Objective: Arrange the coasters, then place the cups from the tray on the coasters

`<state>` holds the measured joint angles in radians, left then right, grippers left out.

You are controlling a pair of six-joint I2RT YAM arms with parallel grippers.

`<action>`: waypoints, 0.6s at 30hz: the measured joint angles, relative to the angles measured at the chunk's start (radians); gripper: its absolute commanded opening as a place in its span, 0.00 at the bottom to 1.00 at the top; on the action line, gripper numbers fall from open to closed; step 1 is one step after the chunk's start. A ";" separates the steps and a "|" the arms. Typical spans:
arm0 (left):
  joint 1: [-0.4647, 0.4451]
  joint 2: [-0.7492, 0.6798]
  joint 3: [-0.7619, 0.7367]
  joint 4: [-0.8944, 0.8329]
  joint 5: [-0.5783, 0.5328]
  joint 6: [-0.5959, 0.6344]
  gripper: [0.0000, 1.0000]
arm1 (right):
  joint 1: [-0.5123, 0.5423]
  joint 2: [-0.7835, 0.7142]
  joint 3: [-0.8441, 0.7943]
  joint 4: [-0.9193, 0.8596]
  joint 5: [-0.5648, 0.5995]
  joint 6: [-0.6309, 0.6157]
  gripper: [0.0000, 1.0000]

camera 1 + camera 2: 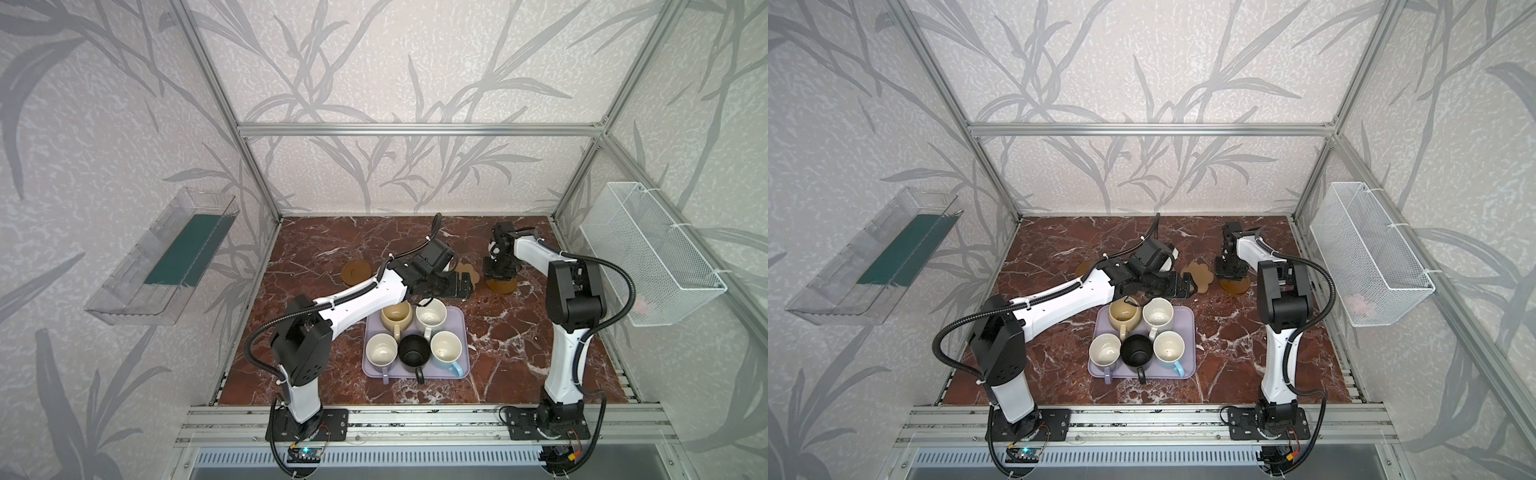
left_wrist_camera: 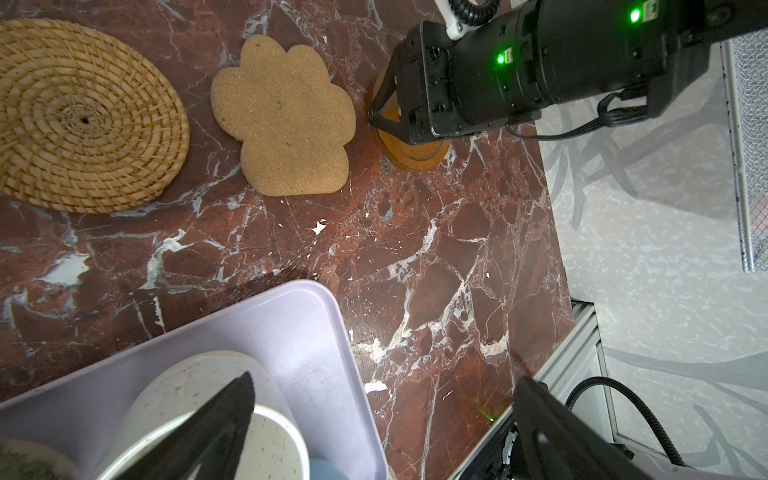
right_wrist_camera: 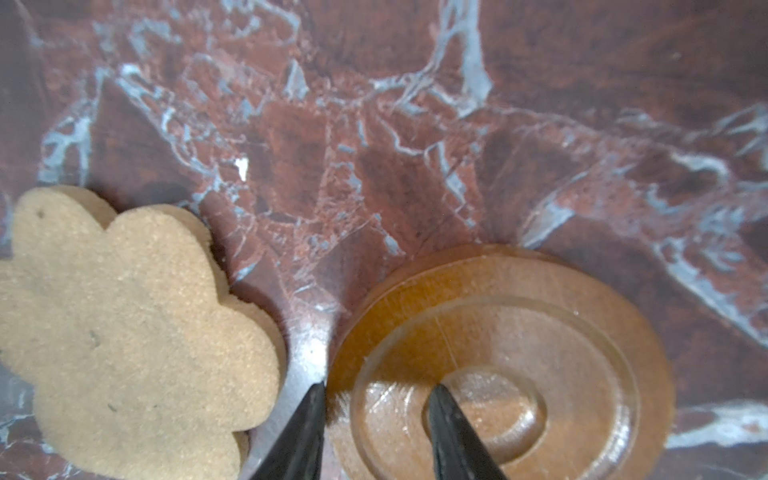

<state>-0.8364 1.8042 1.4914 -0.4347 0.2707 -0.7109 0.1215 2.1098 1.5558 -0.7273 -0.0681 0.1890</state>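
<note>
One amber round coaster [image 3: 540, 332] lies flat on the bench [image 3: 374, 124] under the right gripper [image 3: 378, 390]. Its narrow jaws straddle the rim, one fingertip outside and one in the centre recess; whether they pinch, I cannot tell. The paw coaster [image 3: 124, 311] lies just beside. The left gripper [image 2: 382, 419] hangs wide open above the corner of the tray [image 2: 299, 332], which carries five cups [image 1: 414, 349].

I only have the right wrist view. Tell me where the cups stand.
Observer: All five cups stand on the lilac tray, none on a coaster.
Operator: Report the left end effector.
Observer: The left end effector is open and empty, hovering near the tray's far edge.
Operator: Name a coaster I'm missing.
Observer: A rattan coaster lies beside the paw coaster, on the side away from your amber disc.
</note>
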 measured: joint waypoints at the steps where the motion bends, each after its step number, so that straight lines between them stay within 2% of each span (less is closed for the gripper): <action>1: 0.000 0.000 -0.001 0.002 0.000 0.000 0.99 | 0.000 0.000 0.000 0.000 0.000 0.000 0.41; 14: 0.014 -0.054 -0.016 -0.001 -0.018 0.000 0.99 | 0.005 -0.002 -0.001 0.004 -0.003 -0.006 0.54; 18: 0.026 -0.076 -0.024 -0.005 -0.021 0.001 0.99 | 0.006 -0.006 -0.001 0.003 -0.001 -0.007 0.62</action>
<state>-0.8104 1.7283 1.4677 -0.4400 0.2497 -0.7101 0.1272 2.1040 1.5551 -0.7242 -0.0689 0.1822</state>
